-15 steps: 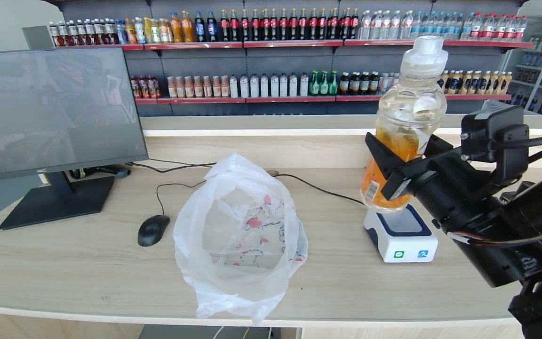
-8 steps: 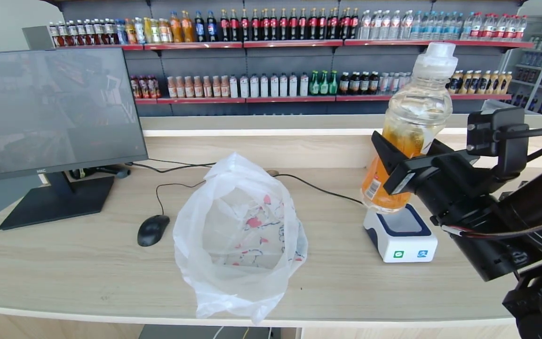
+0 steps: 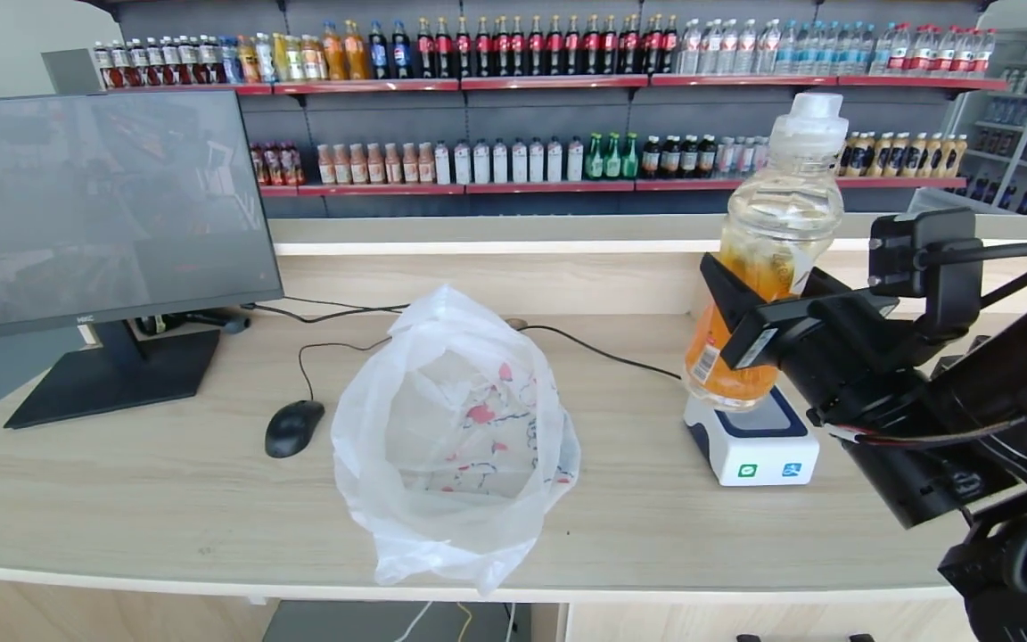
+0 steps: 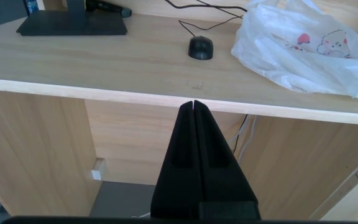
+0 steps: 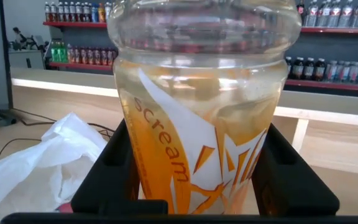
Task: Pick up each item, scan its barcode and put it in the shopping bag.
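At frame right, the right gripper (image 3: 745, 312) had its jaws clamped mid-body on the bottle (image 3: 781, 214), probably heavy and slippery; the left gripper (image 4: 194, 111) sat closed, empty.

Rear of the scanner (image 3: 761, 455) behind the bottle (image 3: 776, 223)

The bottle (image 3: 776, 232) is clear with an orange-and-white label; the shopping bag (image 3: 455, 437), centre frame, is translucent white with red-and-blue prints.

The bottle (image 3: 781, 205) is clear, glossy plastic. The shopping bag (image 3: 455, 499) is thin, crinkled translucent plastic on a matt, pale wood-grain counter (image 3: 121, 508).
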Controlling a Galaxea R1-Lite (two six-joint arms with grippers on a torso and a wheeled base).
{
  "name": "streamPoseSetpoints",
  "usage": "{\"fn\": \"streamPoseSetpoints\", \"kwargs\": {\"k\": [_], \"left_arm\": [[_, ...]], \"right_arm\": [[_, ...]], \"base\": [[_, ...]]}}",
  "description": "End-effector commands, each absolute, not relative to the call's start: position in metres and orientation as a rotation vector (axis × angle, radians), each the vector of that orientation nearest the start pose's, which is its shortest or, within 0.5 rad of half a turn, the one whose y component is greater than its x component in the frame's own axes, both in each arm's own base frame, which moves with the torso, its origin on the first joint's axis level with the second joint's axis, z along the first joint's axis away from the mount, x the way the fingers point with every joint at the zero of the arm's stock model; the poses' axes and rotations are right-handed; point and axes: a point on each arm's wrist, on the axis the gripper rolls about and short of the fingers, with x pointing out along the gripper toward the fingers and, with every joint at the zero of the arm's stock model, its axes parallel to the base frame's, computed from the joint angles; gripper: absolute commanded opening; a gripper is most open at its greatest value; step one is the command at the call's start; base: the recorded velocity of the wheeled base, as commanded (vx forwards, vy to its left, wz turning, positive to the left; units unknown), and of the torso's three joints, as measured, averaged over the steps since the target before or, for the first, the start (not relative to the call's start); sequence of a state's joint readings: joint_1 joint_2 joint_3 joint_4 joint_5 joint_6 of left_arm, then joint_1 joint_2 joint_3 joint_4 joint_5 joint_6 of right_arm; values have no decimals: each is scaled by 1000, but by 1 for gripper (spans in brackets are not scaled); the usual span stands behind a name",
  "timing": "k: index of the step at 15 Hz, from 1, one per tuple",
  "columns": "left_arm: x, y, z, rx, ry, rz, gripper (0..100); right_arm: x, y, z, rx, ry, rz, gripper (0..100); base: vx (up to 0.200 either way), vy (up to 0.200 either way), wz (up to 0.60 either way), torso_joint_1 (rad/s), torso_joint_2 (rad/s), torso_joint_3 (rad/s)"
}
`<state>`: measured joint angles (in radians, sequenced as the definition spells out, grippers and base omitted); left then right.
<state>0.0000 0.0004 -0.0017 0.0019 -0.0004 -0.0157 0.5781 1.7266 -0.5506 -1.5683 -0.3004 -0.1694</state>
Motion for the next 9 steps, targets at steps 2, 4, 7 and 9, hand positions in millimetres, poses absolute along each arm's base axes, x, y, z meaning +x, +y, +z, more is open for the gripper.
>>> {"fn": "streamPoseSetpoints", "kwargs": {"k": [2,4,7,9], "left_arm": [[-23,0,76,-17,0,0,0],[-23,0,76,-17,0,0,0],[-23,0,76,-17,0,0,0],[-23,0,76,-17,0,2,0]], "right_arm": [[237,147,202,0,-375,246,0],[236,147,202,2,-375,245,0],[235,146,202,2,-375,245,0],[235,146,202,3,-376,245,0]], "base": [[0,200,0,-5,-7,7],[0,200,0,12,12,0],[0,200,0,-1,1,4],[0,200,0,2,7,5]]}}
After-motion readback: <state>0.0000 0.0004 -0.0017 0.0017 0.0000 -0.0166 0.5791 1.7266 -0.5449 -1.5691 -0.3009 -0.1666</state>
